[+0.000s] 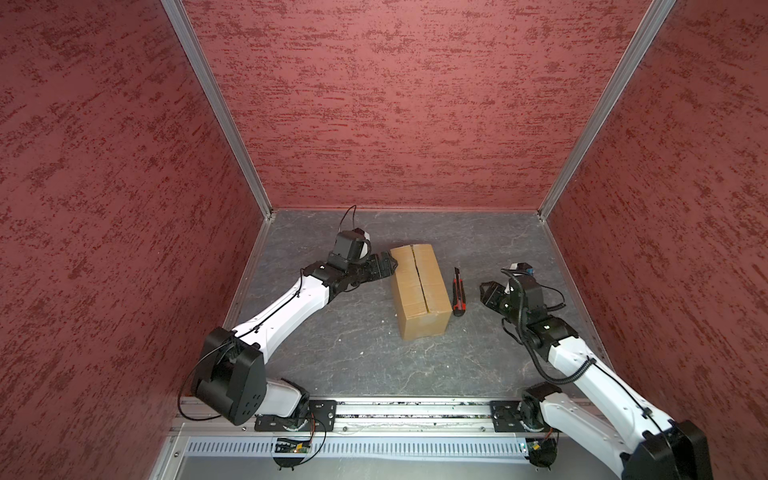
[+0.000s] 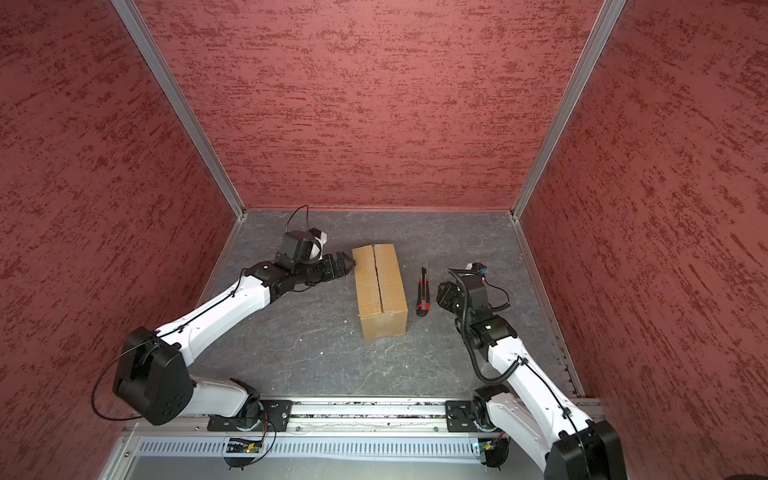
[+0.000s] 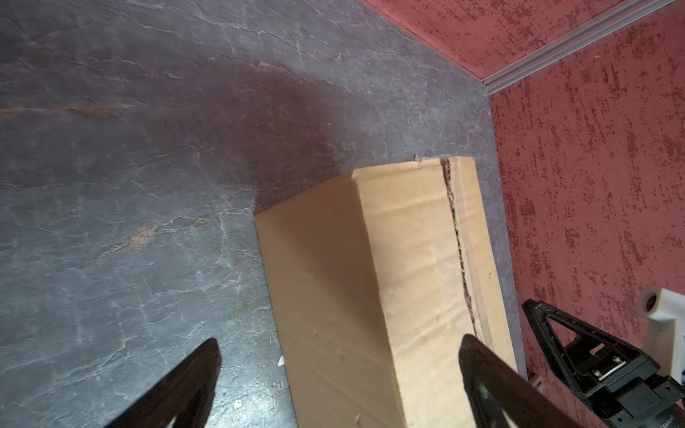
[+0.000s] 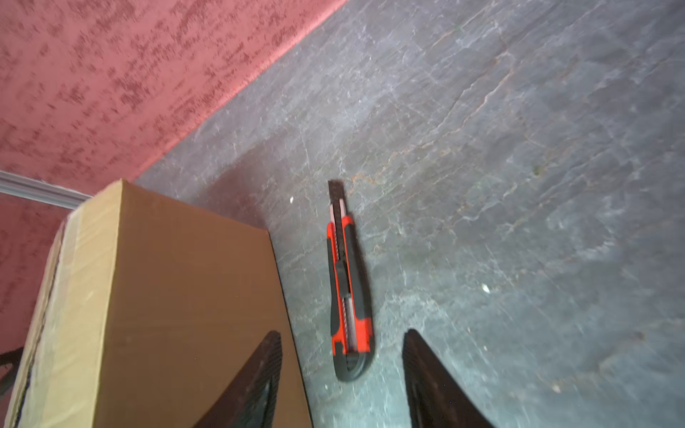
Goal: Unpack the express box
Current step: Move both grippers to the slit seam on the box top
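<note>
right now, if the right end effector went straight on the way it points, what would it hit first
Probably the red-and-black utility knife lying beside the brown cardboard box, though clearance above it is unclear.

Place: a robotics lab test cell, boxed in around me.
Walls: red textured panels on three sides, joined by aluminium corner profiles.
Table: grey slate-look table.
Mounting: my arms' black base plates bolted on an aluminium rail, slotted cable duct in front.

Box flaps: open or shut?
Shut. The express box top flaps lie flat, meeting along the centre seam; contents not visible.
</note>
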You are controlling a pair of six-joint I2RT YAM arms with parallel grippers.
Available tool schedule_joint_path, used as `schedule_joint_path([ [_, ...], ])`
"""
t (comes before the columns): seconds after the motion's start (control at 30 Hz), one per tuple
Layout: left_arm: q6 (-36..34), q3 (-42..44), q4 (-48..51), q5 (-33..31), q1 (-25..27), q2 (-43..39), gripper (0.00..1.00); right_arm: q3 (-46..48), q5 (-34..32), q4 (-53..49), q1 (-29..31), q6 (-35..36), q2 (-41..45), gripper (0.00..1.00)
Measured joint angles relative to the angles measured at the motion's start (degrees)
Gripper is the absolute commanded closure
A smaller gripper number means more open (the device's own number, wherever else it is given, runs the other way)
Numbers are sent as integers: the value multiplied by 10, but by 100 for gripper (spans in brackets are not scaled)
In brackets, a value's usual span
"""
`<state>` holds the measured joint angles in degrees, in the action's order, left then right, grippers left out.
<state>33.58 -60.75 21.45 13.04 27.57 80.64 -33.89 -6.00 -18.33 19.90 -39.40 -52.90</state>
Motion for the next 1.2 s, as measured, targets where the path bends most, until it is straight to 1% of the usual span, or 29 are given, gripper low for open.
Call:
schedule_joint_path([
  [0.1, 0, 0, -9, 0, 16, 7, 0, -48, -33, -65, 37, 2, -22, 45],
  [0.23, 0, 0, -17, 1, 27, 32, 0, -135, -83, -137, 96, 7, -80, 44],
  [0.4, 0, 0, -26, 1, 30, 51, 0, -231, -133, -189, 154, 13, -141, 42],
  [0.5, 0, 0, -35, 2, 32, 57, 0, -268, -154, -207, 181, 14, -163, 40],
  [0.67, 0, 0, -54, 6, 37, 69, 0, -315, -174, -224, 214, 18, -198, 39],
  [0.83, 3, 10, -75, 9, 37, 77, 0, -375, -188, -234, 242, 27, -256, 38],
  [1.2, 17, 38, -130, 19, 37, 83, 0, -468, -207, -253, 280, 42, -374, 35],
])
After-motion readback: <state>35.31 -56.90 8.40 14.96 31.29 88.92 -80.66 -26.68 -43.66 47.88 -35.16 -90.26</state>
